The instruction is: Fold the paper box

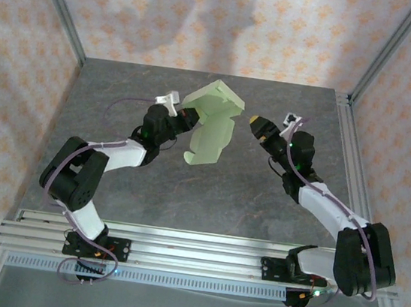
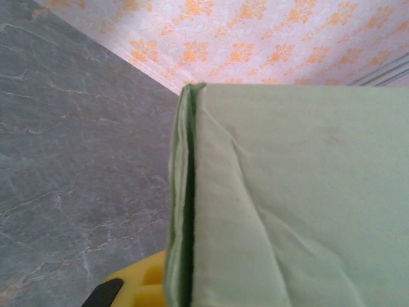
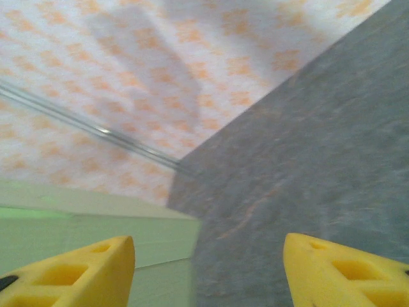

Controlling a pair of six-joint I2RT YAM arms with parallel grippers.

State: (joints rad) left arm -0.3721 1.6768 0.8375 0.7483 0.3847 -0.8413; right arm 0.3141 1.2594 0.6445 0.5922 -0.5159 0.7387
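My left claw (image 1: 185, 118) is clamped on the paper box (image 1: 211, 120) and holds it up over the middle of the tabletop (image 1: 111, 179). The box's long axis runs from the far side toward me, with a flap hanging at the near end. My right claw (image 1: 256, 122) is spread wide with nothing in it. The box lies just to its left, so that arm would reach leftward. Its wrist picture is blurred; I judge there's a gap, not contact.

There is one paper box (image 1: 213, 124), pale green, above the one counter (image 1: 207, 199). Two arms stand beside the paper box, one at each side. There are two hands, the left hand (image 1: 188, 116) and the right hand (image 1: 256, 122).
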